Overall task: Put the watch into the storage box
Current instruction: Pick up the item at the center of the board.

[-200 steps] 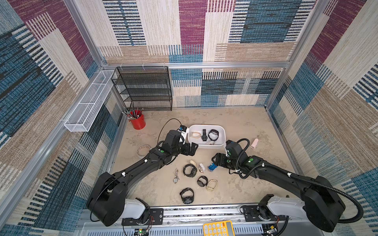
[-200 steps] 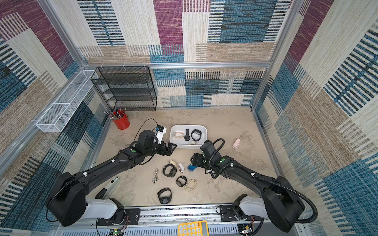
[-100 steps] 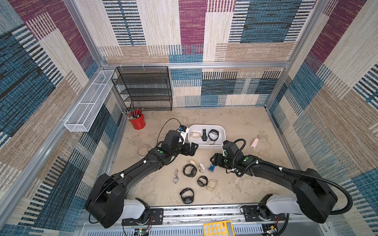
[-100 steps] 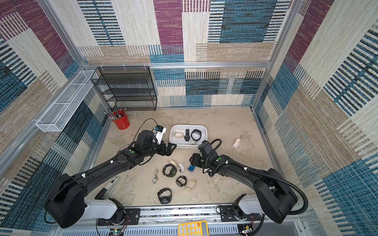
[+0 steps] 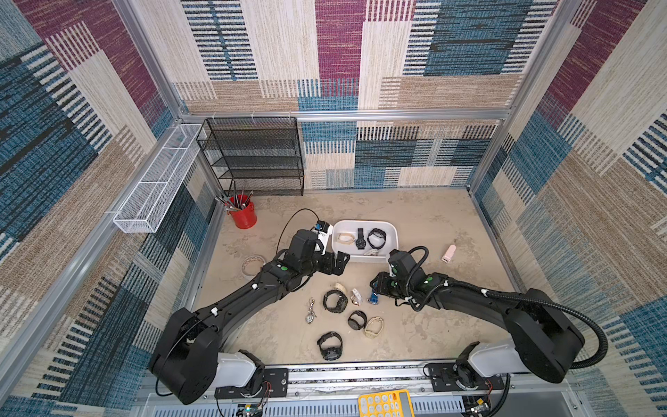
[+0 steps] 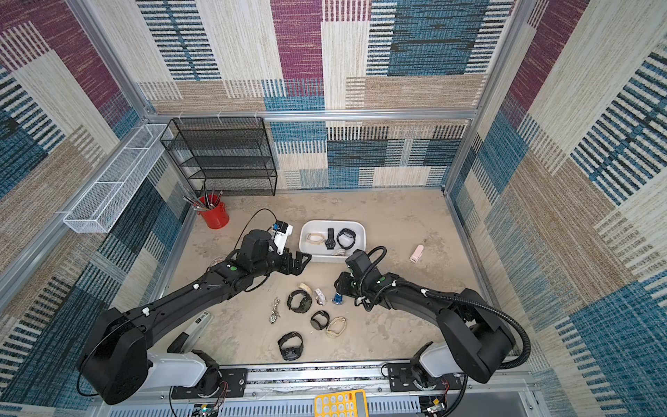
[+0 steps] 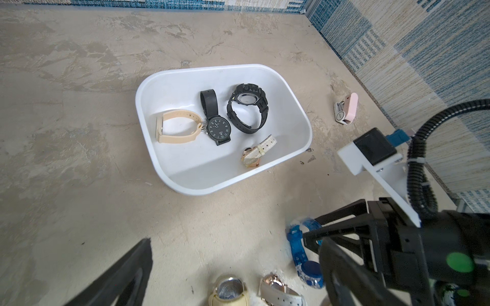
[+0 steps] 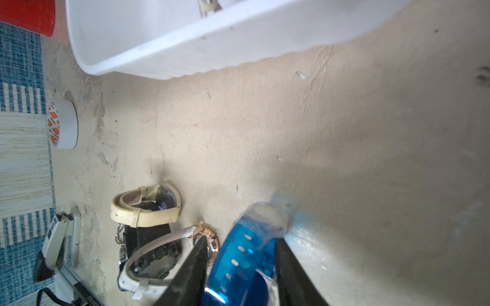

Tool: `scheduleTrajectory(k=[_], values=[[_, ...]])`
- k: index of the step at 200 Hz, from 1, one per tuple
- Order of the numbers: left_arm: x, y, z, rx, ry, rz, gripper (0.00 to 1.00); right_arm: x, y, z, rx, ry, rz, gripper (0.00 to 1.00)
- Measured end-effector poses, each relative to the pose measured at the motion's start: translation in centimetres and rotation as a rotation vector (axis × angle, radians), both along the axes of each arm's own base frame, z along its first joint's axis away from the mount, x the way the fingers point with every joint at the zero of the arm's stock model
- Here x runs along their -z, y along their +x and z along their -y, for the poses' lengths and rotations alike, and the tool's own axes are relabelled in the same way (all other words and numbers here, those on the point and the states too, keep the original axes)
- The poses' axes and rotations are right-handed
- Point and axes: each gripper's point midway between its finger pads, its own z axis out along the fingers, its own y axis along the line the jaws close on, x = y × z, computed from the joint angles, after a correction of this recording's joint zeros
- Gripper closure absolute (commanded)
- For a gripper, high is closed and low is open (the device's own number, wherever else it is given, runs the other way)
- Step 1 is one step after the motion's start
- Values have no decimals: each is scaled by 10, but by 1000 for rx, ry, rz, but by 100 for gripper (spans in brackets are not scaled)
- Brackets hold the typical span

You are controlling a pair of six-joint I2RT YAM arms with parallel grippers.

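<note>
Watch, blue, sits between right gripper jaws; clamping unclear. Left gripper spread wide, beside box edge.

Four watches in one storage box; seven wristwatches loose on the worktop (one blue watch among them); one chained pocket watch; one red pen cup; one tape roll; one black mesh shelf; one yellow calculator.

Translucent blue watch near white low-walled storage box
</note>
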Motion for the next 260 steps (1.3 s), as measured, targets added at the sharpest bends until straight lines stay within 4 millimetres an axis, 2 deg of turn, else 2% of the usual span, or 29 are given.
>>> scheduleTrajectory(k=[15, 51, 123, 186, 227, 260], values=[[0, 0, 0, 0, 0, 0, 1, -2, 1, -2, -3, 7, 9, 75], [1, -1, 1, 6, -2, -5, 1, -11, 5, -3, 1, 13, 40, 81], [2, -1, 3, 15, -8, -14, 1, -41, 21, -5, -6, 12, 153, 83], [4, 0, 4, 12, -6, -23, 1, -94, 42, -13, -43, 13, 313, 88], [4, -2, -3, -20, 0, -32, 1, -135, 70, -25, -73, -27, 436, 91], [11, -10, -14, -45, 31, -48, 1, -141, 92, -35, -99, -92, 485, 93]])
